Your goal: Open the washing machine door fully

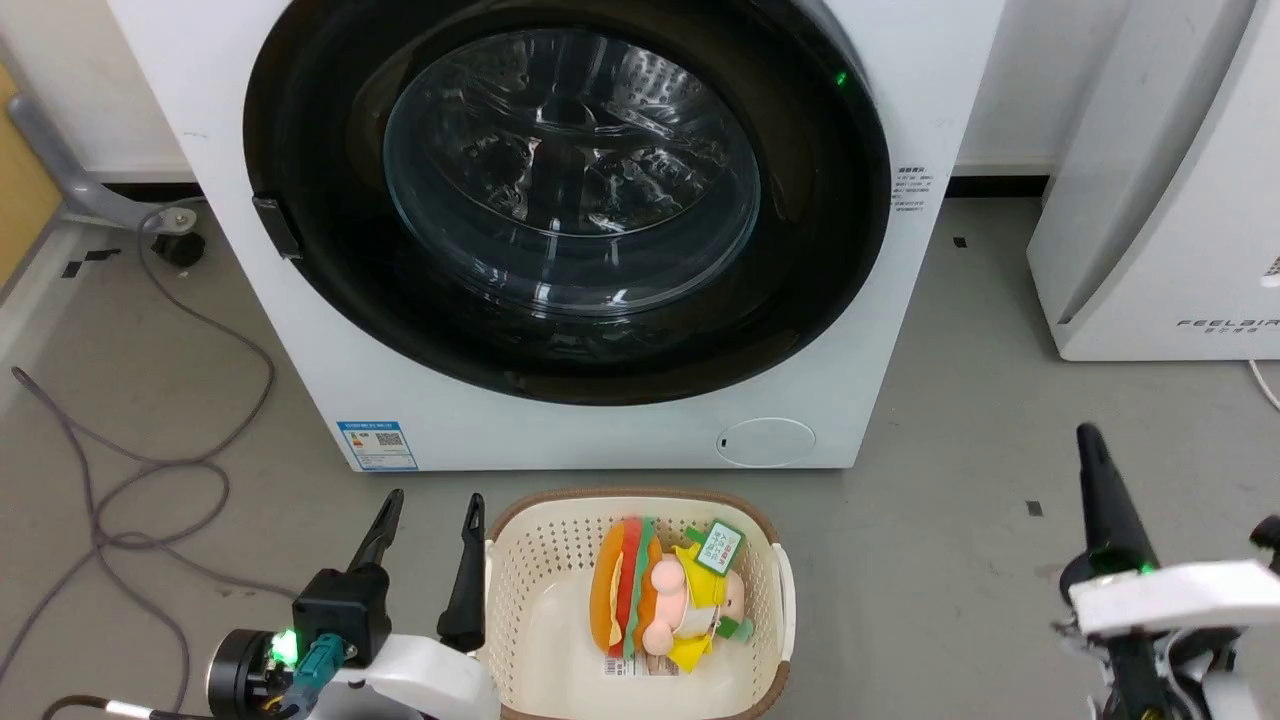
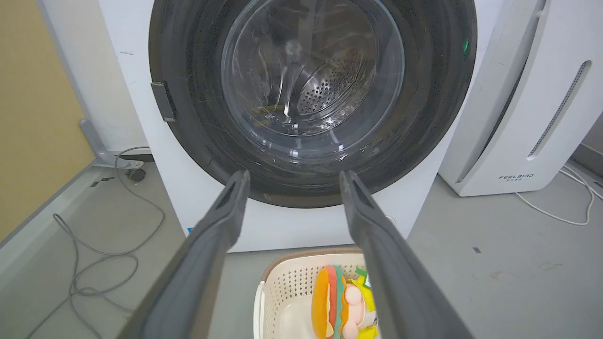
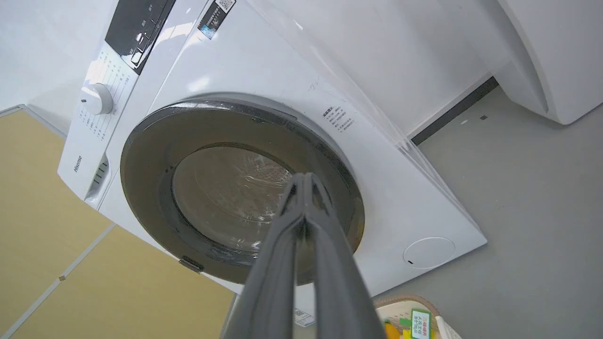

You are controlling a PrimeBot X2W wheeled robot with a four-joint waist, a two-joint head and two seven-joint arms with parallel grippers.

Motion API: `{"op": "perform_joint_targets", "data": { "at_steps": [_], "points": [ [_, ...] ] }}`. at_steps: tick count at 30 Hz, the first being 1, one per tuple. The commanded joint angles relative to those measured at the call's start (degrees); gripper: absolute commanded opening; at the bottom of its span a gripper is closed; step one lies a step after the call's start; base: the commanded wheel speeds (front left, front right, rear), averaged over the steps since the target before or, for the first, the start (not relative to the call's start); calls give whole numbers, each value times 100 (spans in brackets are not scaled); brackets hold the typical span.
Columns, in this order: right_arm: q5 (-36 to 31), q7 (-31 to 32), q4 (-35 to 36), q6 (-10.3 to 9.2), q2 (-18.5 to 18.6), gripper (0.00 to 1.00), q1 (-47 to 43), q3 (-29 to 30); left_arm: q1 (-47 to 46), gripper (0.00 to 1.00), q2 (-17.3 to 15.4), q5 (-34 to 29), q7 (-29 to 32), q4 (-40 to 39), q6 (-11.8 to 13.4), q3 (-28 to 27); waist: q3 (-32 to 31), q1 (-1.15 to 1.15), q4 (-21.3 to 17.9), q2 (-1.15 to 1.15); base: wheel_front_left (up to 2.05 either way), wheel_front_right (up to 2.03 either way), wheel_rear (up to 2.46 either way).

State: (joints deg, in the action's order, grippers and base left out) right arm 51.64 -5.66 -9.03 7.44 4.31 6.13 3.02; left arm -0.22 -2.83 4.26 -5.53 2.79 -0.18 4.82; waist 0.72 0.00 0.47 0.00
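Head view: The washing machine door (image 1: pixel 566 200) sits shut against the front of the white washing machine (image 1: pixel 600 440), which stands at the far side of the grey floor. Its small dark handle tab (image 1: pixel 275 225) is on the left rim. A cream laundry basket (image 1: pixel 640 500) holding a hot-dog-shaped plush toy (image 1: pixel 625 600) waits on the near side, just in front of the machine, probably placed there for loading. The left gripper (image 1: pixel 434 498) hovers at the near left beside the basket, its fingers spread wide. The right gripper (image 1: pixel 1088 440) hangs at the near right, its fingers pressed together and holding nothing. Both are well short of the door. A white appliance (image 1: pixel 1150 200) stands to the right, and a grey cable (image 1: pixel 150 470) trails across the floor on the left.

Left wrist view: The spread left gripper (image 2: pixel 294 176) points toward the lower part of the door (image 2: pixel 424 117), with the handle tab (image 2: pixel 162 101) off to its left. Its wide spread would suit closing on that tab, so reaching left looks like the next step.

Right wrist view: Seen at a tilt, the closed right gripper (image 3: pixel 306 176) aims at the door (image 3: pixel 155 179). The control knob (image 3: pixel 96 99) and the round flap (image 3: pixel 428 252) mark the machine's panel and base. The opening has not yet begun.
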Motion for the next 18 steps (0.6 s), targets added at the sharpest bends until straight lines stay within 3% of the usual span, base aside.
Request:
{"op": "perform_joint_targets", "data": {
  "at_steps": [1,18],
  "points": [
    [332,-52,-126,3,108,0,267,7,-91,100,-3,62,-65,-8,-33,28,39,0,6,0,0,0,0],
    [2083,-255,-1637,3,1106,0,2559,-278,-431,100,-4,131,-268,-193,-129,176,568,0,148,0,0,0,0]
  ]
}}
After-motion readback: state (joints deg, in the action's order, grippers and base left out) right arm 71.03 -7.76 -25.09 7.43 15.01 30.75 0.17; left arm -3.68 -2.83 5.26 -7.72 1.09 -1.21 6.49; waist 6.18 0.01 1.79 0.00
